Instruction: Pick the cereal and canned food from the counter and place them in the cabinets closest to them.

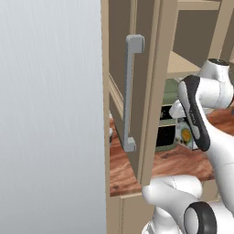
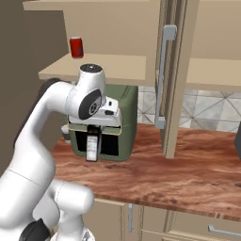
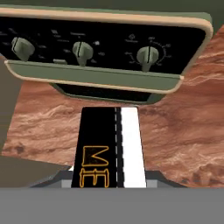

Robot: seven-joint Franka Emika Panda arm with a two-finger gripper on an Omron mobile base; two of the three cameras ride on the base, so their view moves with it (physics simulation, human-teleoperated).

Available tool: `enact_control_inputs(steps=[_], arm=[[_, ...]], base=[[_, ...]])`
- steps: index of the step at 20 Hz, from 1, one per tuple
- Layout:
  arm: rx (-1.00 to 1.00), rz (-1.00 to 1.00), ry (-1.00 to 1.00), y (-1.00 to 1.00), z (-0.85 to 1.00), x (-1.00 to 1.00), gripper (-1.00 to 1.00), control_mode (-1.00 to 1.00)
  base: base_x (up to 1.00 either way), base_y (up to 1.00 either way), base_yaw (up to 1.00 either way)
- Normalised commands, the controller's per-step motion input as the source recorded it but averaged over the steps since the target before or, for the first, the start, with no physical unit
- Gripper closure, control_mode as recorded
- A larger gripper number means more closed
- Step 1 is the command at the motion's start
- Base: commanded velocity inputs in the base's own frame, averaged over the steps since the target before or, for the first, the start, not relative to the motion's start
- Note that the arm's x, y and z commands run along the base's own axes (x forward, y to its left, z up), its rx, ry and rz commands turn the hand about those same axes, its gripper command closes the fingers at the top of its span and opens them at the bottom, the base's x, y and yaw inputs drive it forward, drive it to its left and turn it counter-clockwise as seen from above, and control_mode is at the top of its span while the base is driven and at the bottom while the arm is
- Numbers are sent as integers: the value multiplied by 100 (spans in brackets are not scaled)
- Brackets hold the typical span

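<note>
The gripper (image 2: 92,141) is clamped on the cereal (image 2: 92,148), holding the little box clear of the counter (image 2: 155,174) in front of a green toaster oven (image 2: 124,106). From the right base view the box hangs upright below the hand, its long axis vertical, a narrow dark carton with a pale panel facing out. From the left base view its front shows beside the arm, a yellow-orange round picture on a light face (image 1: 186,135).

Seen from the hand, the cereal (image 3: 109,148) runs straight away from the fingers toward the oven, a black face with orange lettering alongside a white strip, edges crisp and flat. Beyond it the oven's control panel (image 3: 105,48) is glossy black with three rounded green knobs, framed by a tan rim.

The counter is reddish-brown wood grain, swirled and polished. Above it the cabinets (image 2: 108,68) stand open, pale flat shelves inside tan wood; a door (image 2: 176,75) juts edge-on toward me with a long grey bar handle (image 2: 162,77). A small red can (image 2: 76,47) stands upright on the lower shelf, left of the arm's upper joint.
</note>
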Motion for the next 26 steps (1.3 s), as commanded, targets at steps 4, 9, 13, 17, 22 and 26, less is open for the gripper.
enact_control_inputs(steps=[4,9,13,17,22,26], arm=[[4,-2,-1,0,89,-41,100,-100],[3,-2,-4,0,88,-41,100,-100],[0,-2,-8,1,83,-24,100,-100],[0,-2,-11,6,76,-8,100,-100],[0,-3,-12,16,72,-1,100,-100],[-1,-4,-15,17,56,0,100,-100]], base=[[0,0,0],[0,0,0],[0,0,0],[0,0,0],[0,0,0],[0,0,0]])
